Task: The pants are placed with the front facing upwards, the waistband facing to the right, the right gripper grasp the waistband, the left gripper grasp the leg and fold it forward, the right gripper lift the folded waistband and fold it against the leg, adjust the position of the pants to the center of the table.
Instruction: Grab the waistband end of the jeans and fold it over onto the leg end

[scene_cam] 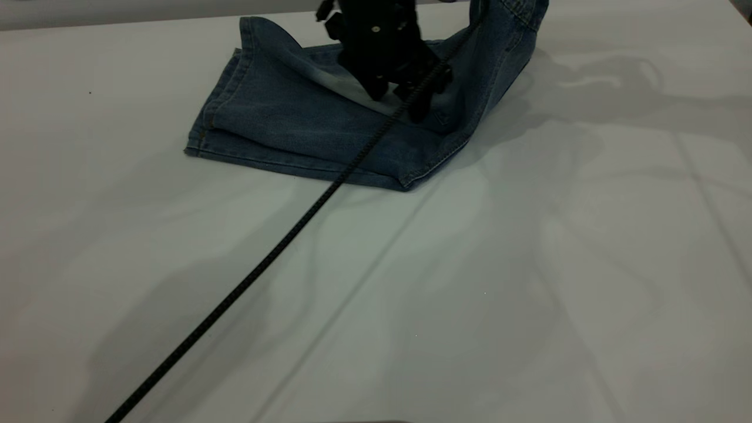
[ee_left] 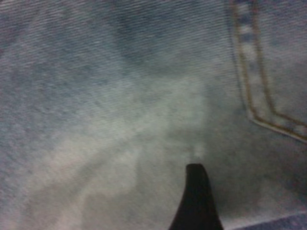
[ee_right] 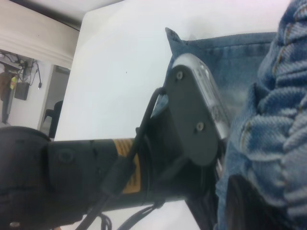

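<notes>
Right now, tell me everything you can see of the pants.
The pants are blue denim with tan stitching and a pale faded patch, folded lengthwise, their stitched leg hems at the exterior view's left. They lie on the white table at its far edge. The waistband end is lifted off the table and runs out of the top of the frame; in the right wrist view its gathered folds fill the picture's right side. The left tool is down on the faded patch.

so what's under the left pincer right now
Under the left pincer lie the pants, folded flat there, on the pale faded patch. The table beneath that spot is covered by denim.
</notes>
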Tool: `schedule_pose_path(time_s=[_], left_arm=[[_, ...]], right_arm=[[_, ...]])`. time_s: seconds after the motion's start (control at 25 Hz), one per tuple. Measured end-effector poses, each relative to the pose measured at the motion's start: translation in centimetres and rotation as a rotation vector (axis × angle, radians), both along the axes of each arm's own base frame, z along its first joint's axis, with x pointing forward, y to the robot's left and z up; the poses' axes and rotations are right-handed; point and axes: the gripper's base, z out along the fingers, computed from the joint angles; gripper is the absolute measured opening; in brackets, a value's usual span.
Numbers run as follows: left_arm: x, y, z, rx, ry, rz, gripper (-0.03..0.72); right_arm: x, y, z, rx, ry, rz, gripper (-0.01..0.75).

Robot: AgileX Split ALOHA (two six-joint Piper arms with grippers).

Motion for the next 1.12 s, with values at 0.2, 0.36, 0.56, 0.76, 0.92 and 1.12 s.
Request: schedule_pose_path(time_s=[0.2, 0.36, 0.56, 0.76, 0.92, 1.12], left_arm=[[0.3, 1.3, 1.2, 0.044, 0.071, 0.029, 0.511], [2.1, 4.4, 4.4, 0.035, 0.084, 0.125, 0.511], [4.1, 10.0, 6.5, 0.048, 0.13, 0.253, 0.511], [5.6, 15.6, 6.3, 0.059, 0.171, 0.361, 0.511], [6.3, 18.6, 5.7, 0.049, 0.188, 0.422, 0.505], [6.4, 18.6, 2.2, 0.033, 0.249, 0.431, 0.491]], right_arm=[[0.0, 0.0, 0.0, 0.005, 0.0, -0.005, 0.089], [0.0, 0.2, 0.1, 0.011, 0.002, -0.005, 0.087], [-0.1, 2.0, 0.0, 0.001, -0.001, 0.021, 0.087], [-0.3, 4.4, -0.1, -0.017, -0.006, 0.056, 0.087], [-0.6, 6.4, -0.1, -0.031, -0.013, 0.085, 0.087], [-1.1, 8.7, -0.2, -0.047, -0.031, 0.125, 0.087]])
